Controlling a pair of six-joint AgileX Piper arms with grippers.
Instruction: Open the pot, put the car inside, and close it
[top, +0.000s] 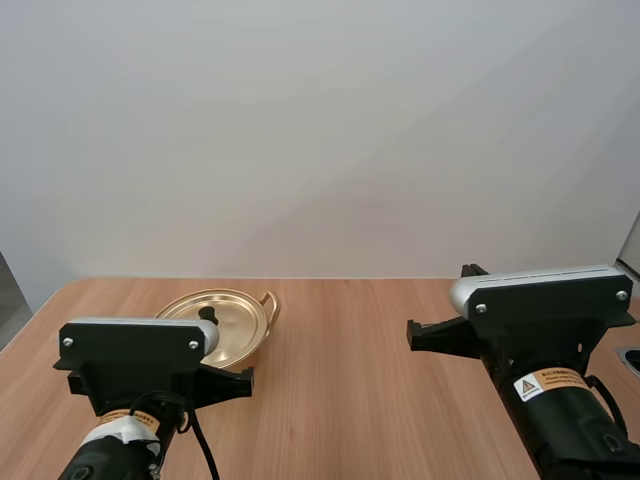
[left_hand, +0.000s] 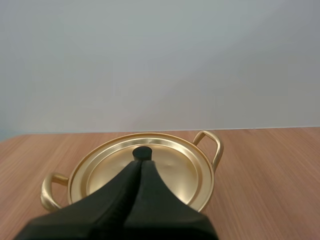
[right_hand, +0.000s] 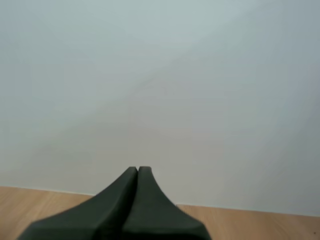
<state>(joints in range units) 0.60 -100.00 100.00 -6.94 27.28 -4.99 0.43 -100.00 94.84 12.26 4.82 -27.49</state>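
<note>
Pot lid (left_hand: 170, 170) is judged light, slick, best pinched at black knob (left_hand: 142, 152); left gripper (left_hand: 138, 163) and right gripper (right_hand: 137, 169) are closed, empty.

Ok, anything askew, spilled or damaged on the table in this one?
Nothing stands out. The gold pot sits upright on the table, its lid seated flat and level within the rim.
</note>
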